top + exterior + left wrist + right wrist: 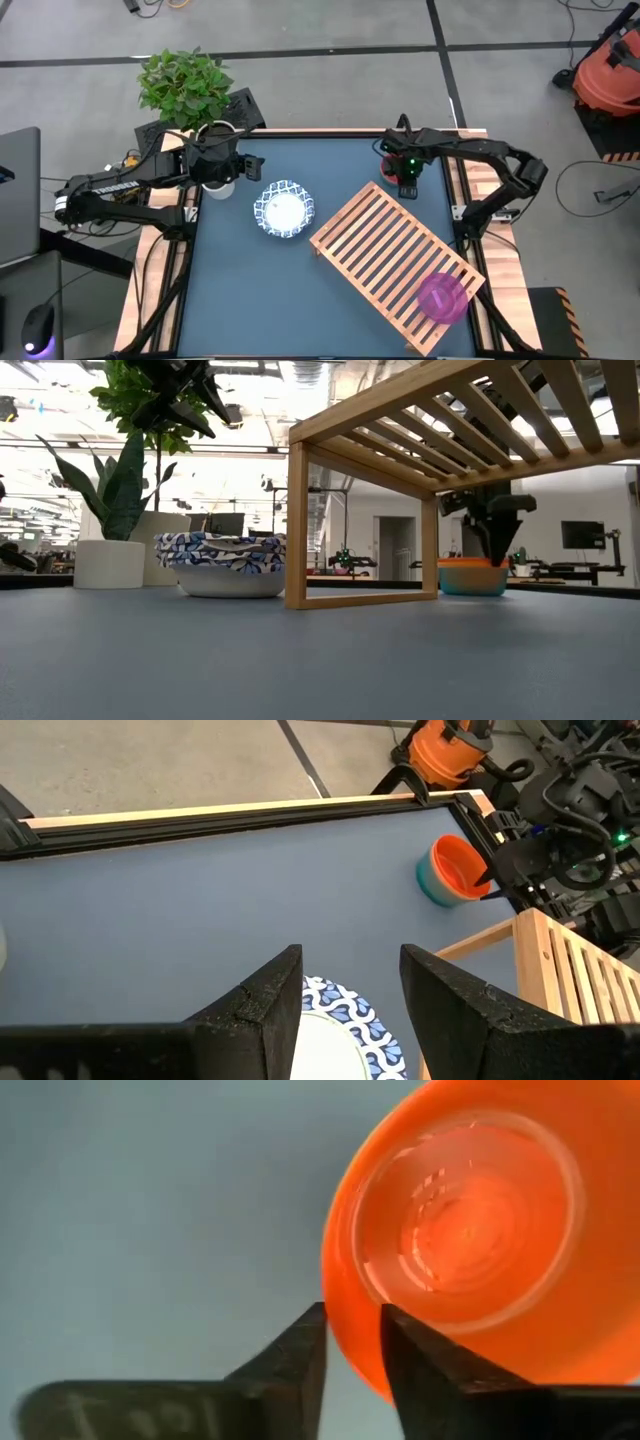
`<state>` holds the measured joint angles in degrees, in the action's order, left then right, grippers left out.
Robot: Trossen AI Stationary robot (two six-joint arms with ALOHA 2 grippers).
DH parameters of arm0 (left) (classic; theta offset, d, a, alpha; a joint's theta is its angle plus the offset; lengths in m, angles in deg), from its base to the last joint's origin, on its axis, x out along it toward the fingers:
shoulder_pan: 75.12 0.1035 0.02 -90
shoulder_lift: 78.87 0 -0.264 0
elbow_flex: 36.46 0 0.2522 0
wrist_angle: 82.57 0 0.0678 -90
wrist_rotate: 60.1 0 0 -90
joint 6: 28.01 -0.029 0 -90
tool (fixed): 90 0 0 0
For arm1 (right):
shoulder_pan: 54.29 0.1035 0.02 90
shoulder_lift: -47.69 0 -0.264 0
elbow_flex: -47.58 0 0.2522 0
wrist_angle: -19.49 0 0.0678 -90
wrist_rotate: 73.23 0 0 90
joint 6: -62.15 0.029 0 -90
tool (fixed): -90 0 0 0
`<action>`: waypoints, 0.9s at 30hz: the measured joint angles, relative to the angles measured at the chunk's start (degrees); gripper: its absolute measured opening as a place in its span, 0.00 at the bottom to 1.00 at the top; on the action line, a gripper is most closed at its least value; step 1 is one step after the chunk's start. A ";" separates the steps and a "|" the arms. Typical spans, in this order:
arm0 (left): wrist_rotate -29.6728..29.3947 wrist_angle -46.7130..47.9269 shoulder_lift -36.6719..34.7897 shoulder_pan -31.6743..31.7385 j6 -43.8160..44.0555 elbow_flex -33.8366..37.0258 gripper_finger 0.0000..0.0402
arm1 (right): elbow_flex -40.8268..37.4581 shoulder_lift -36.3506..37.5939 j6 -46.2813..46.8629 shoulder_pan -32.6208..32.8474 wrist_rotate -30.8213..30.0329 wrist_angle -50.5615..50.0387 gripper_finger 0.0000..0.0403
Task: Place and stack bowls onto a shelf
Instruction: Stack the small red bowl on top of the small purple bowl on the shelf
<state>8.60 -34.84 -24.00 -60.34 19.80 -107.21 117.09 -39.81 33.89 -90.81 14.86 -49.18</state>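
The right gripper (pixel 405 185) is at the far right of the desk (pixel 240 300), just beyond the far corner of the shelf (pixel 395 262). Its fingers (pixel 300 1355) are nearly closed on the rim of the orange-red bowl (pixel 480 1230) — one finger outside the wall, the other inside, the rim pinched between them. In the left wrist view this orange-red bowl (pixel 458 865) sits nested in a teal bowl (pixel 432 885), and the low view shows the pair resting on the desk with the right gripper (pixel 497 540) coming down into them from above.

The shelf lies diagonally across the right half of the desk, running from near the middle toward the near right corner. A magenta bowl (pixel 441 297) rests on its slats at the near right end, well apart from the right gripper.

A white bowl with a blue patterned rim (pixel 283 209) stands on the desk just left of the shelf's far left corner. Whether it is one bowl or two stacked cannot be told.

The left gripper (pixel 222 165) hangs at the far left of the desk, beside a pale plant pot (pixel 215 185) — its fingers (pixel 265 1005) are spread apart with nothing between them, and the white bowl (pixel 345 1025) lies just ahead of them.
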 joint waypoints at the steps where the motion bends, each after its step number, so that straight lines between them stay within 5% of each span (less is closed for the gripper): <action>1: 0.00 0.00 0.01 0.00 0.00 0.00 0.38 | 0.00 0.04 -0.08 0.00 0.00 0.00 0.27; 6: -0.02 0.00 0.01 0.00 0.02 0.00 0.38 | 0.11 0.13 -0.15 0.16 -0.02 -0.27 0.05; 15: -0.02 0.00 0.02 -0.01 0.02 0.00 0.38 | 0.15 1.05 0.38 0.13 0.50 -0.86 0.05; 27: -0.02 0.01 0.01 0.00 0.02 0.00 0.38 | 3.92 5.48 2.65 -1.33 8.75 -2.00 0.05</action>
<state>8.58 -34.83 -23.98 -60.33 19.82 -107.22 121.01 -34.33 36.54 -92.13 23.61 -51.18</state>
